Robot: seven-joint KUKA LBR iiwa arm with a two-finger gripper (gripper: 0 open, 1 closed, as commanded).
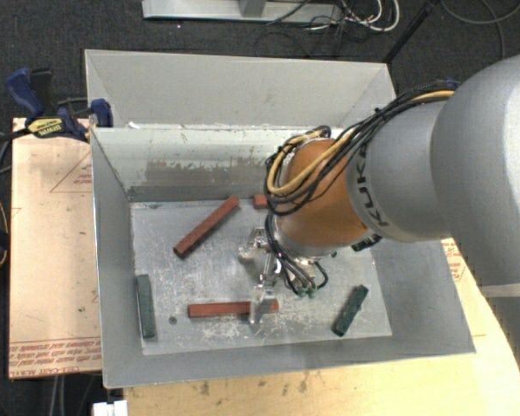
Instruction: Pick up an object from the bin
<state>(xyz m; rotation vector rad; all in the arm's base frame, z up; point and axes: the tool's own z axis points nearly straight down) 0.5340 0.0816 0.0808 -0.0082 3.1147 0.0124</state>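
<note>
Gripper (263, 308) low at rt end of flat red-brown bar (218, 310), front of bin (113, 232); open/closed can't tell.

Floor: dark grey speckled carpet (87, 11), visible from nine round to two o'clock. At twelve o'clock, a flat pale grey metal stand foot (199, 7) rests on it. At one o'clock, tangled white and black cables (374, 5) lie loose.

The arm (433, 163) reaches in, tool (263, 307) pointing down.
</note>
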